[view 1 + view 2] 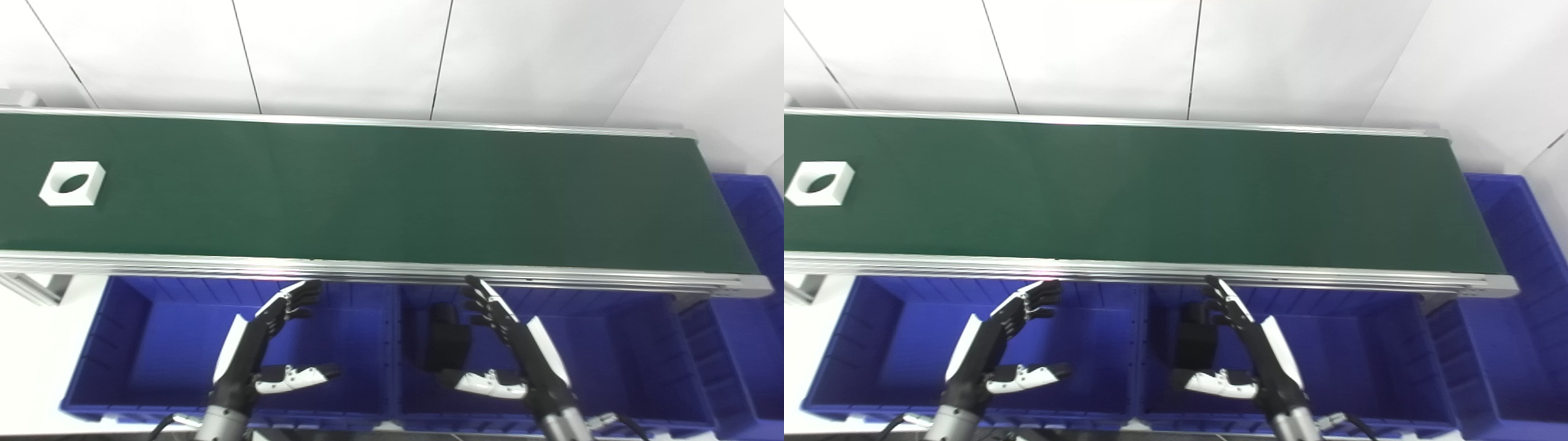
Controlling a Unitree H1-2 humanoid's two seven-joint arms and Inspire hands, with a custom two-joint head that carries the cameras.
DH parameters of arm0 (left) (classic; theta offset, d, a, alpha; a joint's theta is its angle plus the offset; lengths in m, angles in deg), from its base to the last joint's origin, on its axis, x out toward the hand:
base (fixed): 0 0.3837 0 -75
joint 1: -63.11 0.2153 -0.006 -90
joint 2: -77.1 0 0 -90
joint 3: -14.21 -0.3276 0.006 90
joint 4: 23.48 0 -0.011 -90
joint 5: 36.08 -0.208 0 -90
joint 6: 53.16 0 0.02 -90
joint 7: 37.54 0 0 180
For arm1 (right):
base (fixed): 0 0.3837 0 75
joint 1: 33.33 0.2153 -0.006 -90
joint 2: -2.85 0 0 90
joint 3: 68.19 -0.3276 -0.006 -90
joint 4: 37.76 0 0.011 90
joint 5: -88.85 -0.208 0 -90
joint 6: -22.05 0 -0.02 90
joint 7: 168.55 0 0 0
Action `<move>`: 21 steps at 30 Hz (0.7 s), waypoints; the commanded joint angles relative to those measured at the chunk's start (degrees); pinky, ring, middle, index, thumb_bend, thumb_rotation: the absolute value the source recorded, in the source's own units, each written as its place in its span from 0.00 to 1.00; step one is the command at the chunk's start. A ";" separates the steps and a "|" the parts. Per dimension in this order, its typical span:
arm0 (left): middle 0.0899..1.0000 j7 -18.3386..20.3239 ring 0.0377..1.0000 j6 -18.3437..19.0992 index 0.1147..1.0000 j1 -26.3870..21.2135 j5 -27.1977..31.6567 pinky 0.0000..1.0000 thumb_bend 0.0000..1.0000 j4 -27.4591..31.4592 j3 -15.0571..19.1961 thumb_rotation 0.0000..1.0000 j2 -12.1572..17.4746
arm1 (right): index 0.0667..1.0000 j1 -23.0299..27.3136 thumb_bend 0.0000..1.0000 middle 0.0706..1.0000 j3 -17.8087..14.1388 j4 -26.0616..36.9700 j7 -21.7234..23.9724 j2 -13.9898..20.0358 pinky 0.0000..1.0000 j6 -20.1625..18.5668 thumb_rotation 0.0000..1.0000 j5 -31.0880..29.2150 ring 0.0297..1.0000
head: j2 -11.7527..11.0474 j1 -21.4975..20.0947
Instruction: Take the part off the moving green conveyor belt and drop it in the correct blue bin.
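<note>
Both hands apart; part (pixel 71 183) near belt's (pixel 392 190) left edge.

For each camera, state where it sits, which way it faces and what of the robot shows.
Left eye view: on the head, looking down over the green conveyor belt; left hand and right hand open above the blue bins.
Right eye view: beside it, a little to the right, facing the same way; the same hands show.
Shared: the white part at the belt's left end, a black part in the middle bin.
</note>
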 commanded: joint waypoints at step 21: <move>0.79 -17.29 0.77 -2.13 0.78 -4.19 -4.68 0.71 0.80 -4.33 -12.63 0.28 0.70 | 0.95 1.45 0.91 0.88 -3.19 -10.23 1.06 3.64 0.82 15.49 0.42 -5.33 0.86 | -6.60 6.68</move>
